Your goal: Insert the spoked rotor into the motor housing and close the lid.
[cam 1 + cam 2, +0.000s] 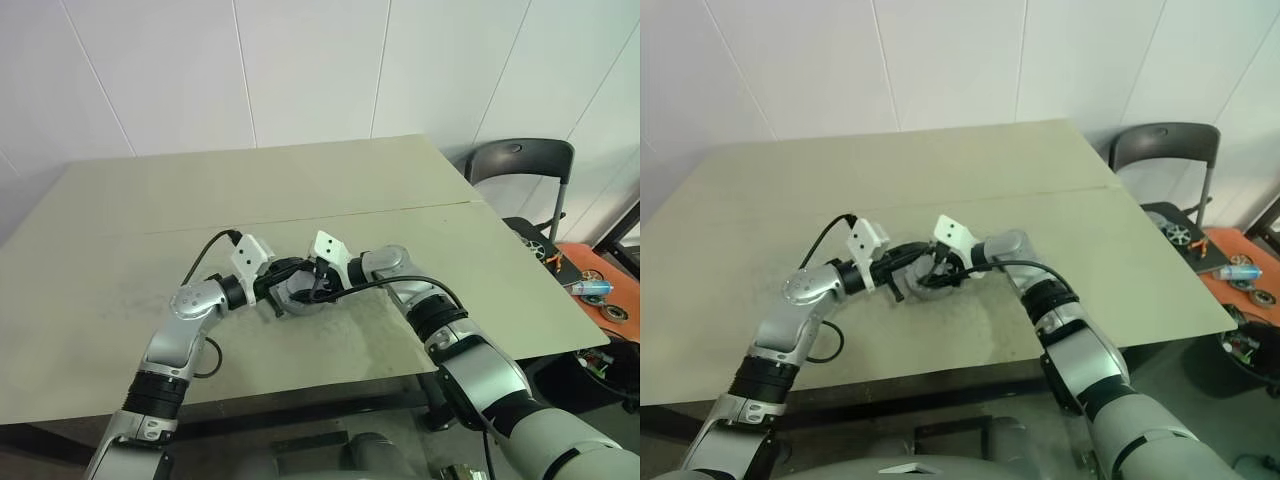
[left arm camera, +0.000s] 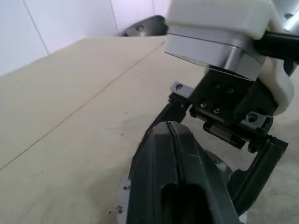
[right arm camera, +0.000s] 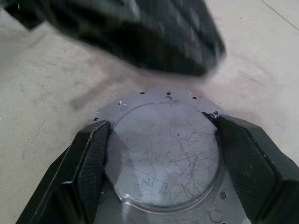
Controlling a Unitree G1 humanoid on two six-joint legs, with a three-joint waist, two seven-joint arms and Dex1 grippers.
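While both arms meet at mid-surface, left eye view shows the left gripper [image 1: 283, 283] and right gripper [image 1: 312, 290] nose to nose over a round silver part, the lid [image 1: 297, 300], lying on the surface [image 1: 330, 190]. Left arm enters from 7 o'clock, right arm from 4 o'clock. Dark chair [image 1: 520, 170] at 2 o'clock beyond the surface edge; orange tray with small parts [image 1: 600, 290] at 3 o'clock.

Right eye view: same layout. The two grippers sit at dead centre of the surface, white wrist camera brackets standing above each. Contact with the part too small to resolve here.

Left wrist view: left gripper fingers [image 2: 173, 186] pressed together, nothing visible between them. Right gripper body sits just ahead at 1 o'clock, one of its fingers angling down beside the silver part's rim [image 2: 122, 205].

Right wrist view: right gripper [image 3: 163, 158] spread wide, its fingers [image 3: 88, 154] flanking the lid [image 3: 163, 149] at 9 and 3 o'clock, close against its raised round face. Lid lies flat on the surface, scratched silver face up, small holes round its rim. Left gripper is a dark blur at 12 o'clock, just beyond the lid.
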